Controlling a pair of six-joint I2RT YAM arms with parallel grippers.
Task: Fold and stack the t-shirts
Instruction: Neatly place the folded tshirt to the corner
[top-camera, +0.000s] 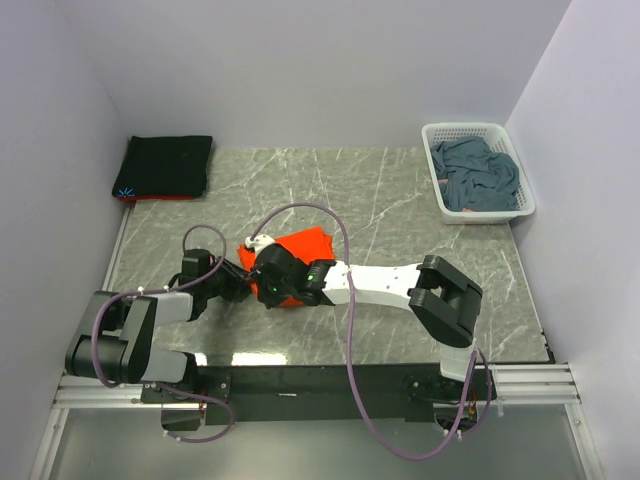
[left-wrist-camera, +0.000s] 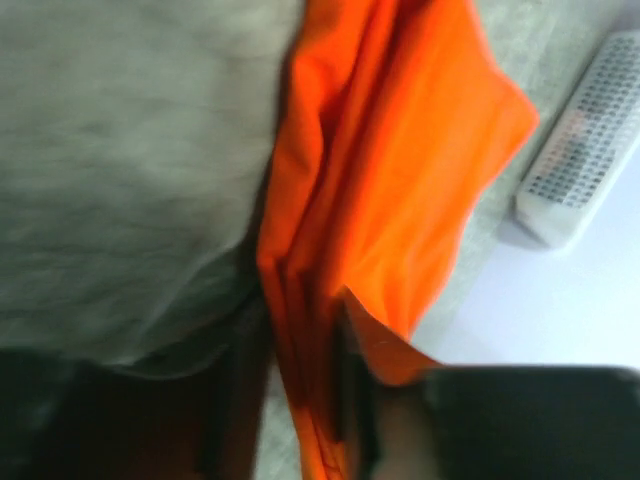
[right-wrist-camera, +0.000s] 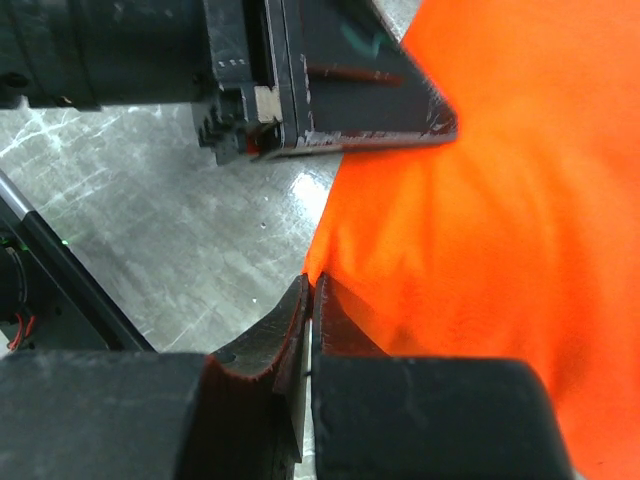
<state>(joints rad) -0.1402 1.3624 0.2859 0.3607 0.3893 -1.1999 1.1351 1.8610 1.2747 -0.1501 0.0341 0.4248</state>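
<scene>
Pinching the orange t-shirt (right-wrist-camera: 500, 250) — right hand (right-wrist-camera: 310, 300), shut on its edge; left hand (right-wrist-camera: 432, 118) astride folds, grip unclear.

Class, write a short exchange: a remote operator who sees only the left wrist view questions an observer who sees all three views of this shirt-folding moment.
Operator: I see the orange t-shirt up close. Does anything else hold it?
Observer: Yes. The right gripper is pinched shut on its edge.
Operator: What is in the white basket?
Observer: A crumpled blue-grey t-shirt lies inside it.
</scene>
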